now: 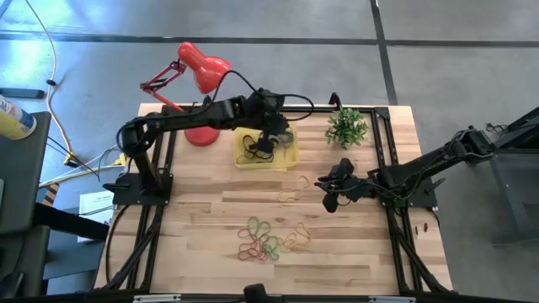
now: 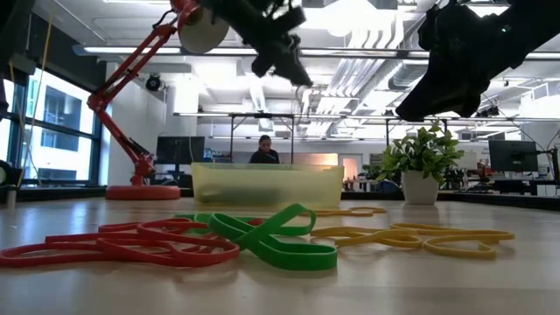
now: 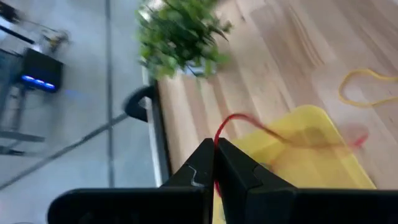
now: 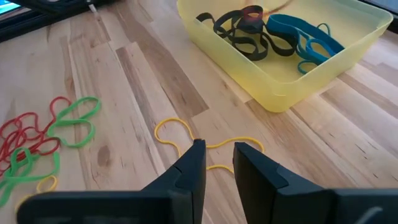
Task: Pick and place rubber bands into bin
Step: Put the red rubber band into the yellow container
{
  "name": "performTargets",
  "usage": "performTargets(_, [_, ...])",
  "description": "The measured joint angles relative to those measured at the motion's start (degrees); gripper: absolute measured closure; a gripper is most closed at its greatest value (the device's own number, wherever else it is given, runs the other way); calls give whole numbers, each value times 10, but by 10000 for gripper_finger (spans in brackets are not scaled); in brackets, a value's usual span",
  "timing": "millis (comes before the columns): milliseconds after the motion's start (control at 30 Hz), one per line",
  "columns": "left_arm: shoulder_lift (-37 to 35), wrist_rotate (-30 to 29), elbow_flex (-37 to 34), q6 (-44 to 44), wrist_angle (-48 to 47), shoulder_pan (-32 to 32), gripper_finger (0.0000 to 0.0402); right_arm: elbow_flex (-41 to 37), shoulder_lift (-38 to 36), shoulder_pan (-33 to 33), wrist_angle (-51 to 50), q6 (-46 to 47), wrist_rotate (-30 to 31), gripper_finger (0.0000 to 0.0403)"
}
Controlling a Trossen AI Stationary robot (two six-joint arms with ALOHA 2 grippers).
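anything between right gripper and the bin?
One yellow band on bare wood, just ahead of the right gripper; past it the bin. Clearest in the right wrist view.

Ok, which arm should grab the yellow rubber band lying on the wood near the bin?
Right. Its nearly closed gripper hovers over that thin yellow rubber band; the left gripper holds a red band above the translucent yellow plastic bin.

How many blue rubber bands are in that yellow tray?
2, it seems: the blue bands lie together at one end of the tray, beside black ones. Others may be hidden underneath.
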Motion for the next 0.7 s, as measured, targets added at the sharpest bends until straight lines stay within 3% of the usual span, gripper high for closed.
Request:
performTargets(400, [78, 49, -1, -5, -7, 4, 401, 0, 0, 0, 0, 5, 1, 330])
performTargets(700, [81, 69, -19, -13, -32, 4, 400, 0, 0, 0, 1, 5, 7, 330])
